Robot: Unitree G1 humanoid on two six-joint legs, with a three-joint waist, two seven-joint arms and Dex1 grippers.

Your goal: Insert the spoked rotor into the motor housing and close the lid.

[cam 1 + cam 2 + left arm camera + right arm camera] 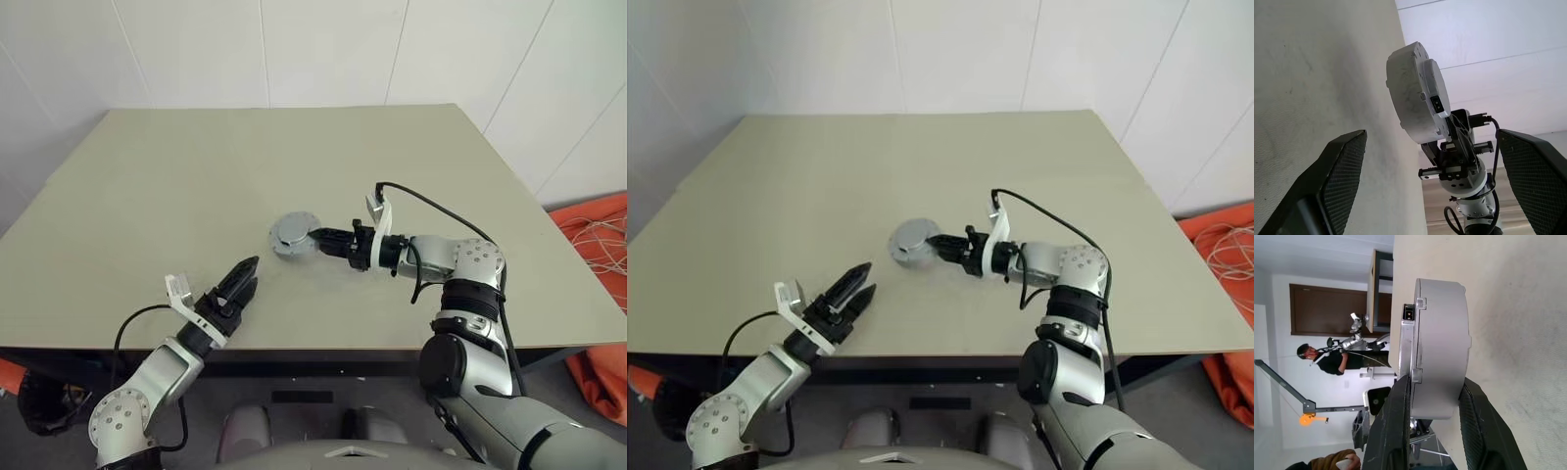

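Lid on, right gripper clamped at the rim

The motor housing (293,236) is held above mid-table (147,196) with the lid (1436,95) apparently seated, gripped by the right gripper (323,238). The left gripper (238,284), jaws apart, hangs empty near-left; little seems left.

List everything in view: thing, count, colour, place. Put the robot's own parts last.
table: one, pale olive-beige, filling the middle of the head views.
motor housing with the lid closed on it: one assembly, grey-silver, above the table near its centre, gripped at its edge by the right hand.
orange bag or cloth with pale cords: one, orange, on the floor past the table's right edge.
people: two, one in dark clothes, one with a brown sleeve, in the background of the right wrist view.
wall panels: white, behind the table.
left hand: one, black fingers, open, holding nothing, over the table's near edge.
right hand: one, black fingers, closed on the housing.
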